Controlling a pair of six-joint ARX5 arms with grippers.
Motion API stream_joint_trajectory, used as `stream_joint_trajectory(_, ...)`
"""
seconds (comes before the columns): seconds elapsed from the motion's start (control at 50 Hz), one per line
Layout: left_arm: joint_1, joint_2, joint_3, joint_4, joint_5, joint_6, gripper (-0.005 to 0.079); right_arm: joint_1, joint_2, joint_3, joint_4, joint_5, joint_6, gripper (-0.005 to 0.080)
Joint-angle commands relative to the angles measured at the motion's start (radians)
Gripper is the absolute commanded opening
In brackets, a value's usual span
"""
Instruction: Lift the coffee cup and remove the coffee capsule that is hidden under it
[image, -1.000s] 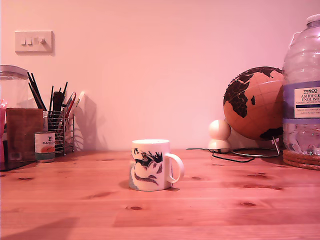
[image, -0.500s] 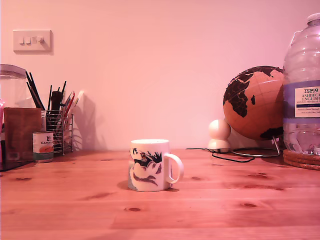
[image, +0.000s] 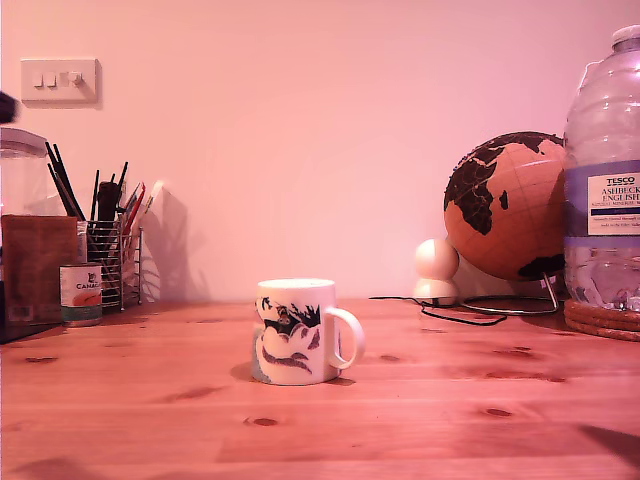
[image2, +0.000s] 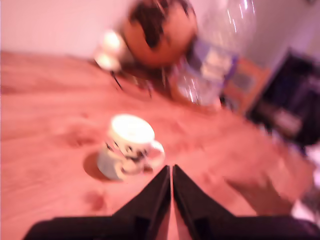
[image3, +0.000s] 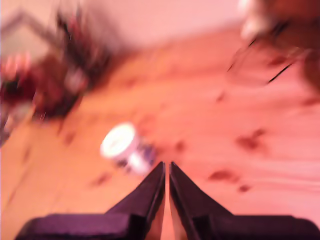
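A plain wall with a light switch (image: 65, 81) backed a knotty wooden table (image: 450, 410), all of it washed in a pinkish light. The coffee cup (image: 295, 330) stood near the middle of the table, its opening appearing to face down and its handle toward the exterior view's right. At the exterior view's right were a globe (image: 505, 205) and a big water bottle (image: 603, 180); at that view's left stood a wire holder of pens (image: 110, 255) with a small tin can (image: 80, 293) just beside it.

Nothing of the task looked done. The cup rested flat on the wood, untouched, and the coffee capsule was not visible in any view, so I judged it was hidden under the cup, if it was there at all. Only a sliver of one arm showed in the exterior view, at its left edge.

My first gripper (image2: 171, 170) hung above the table with its jaws pressed together and empty, the cup (image2: 129, 147) just ahead of its tips. My second gripper (image3: 166, 166) was likewise closed on nothing, with the cup (image3: 125, 147) ahead of it. Both wrist views were blurred.

What remained was everything: opening a gripper, taking the cup, lifting it, and picking out the capsule.
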Motion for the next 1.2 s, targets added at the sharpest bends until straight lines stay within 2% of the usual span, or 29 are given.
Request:
stream_joint_trajectory(0.0,-0.029,0.069,0.052,-0.026,-0.009,0.081,-0.0021,0.058,0.087,0.055,-0.027,0.003,-0.024,0.0006)
stream_joint_trajectory(0.2,-0.117,0.285,0.193,-0.121,-0.104,0.259,-0.0021,0.247,0.341,0.228,-0.070,0.112,-0.094,0.0021)
stream_joint_trajectory(0.4,-0.187,0.440,0.245,-0.132,-0.127,0.306,-0.0021,0.379,0.558,0.354,-0.081,0.194,-0.148,0.0068)
stream_joint_trajectory(0.62,-0.243,0.519,0.246,-0.132,-0.126,0.307,-0.0018,0.433,0.764,0.473,-0.130,0.216,-0.226,0.0244)
stream_joint_trajectory(0.74,-0.269,0.529,0.246,-0.122,-0.126,0.307,-0.0018,0.461,0.855,0.540,-0.158,0.304,-0.283,0.0418)
stream_joint_trajectory(0.8,-0.277,0.531,0.246,-0.114,-0.127,0.307,-0.0018,0.479,0.891,0.565,-0.163,0.341,-0.340,0.0469)
stream_joint_trajectory(0.9,-0.284,0.531,0.246,-0.105,-0.128,0.307,-0.0018,0.503,0.943,0.607,-0.186,0.388,-0.384,0.0475)
stream_joint_trajectory(1.18,-0.285,0.531,0.246,-0.102,-0.165,0.307,-0.0018,0.555,1.067,0.674,-0.206,0.391,-0.460,0.0475)
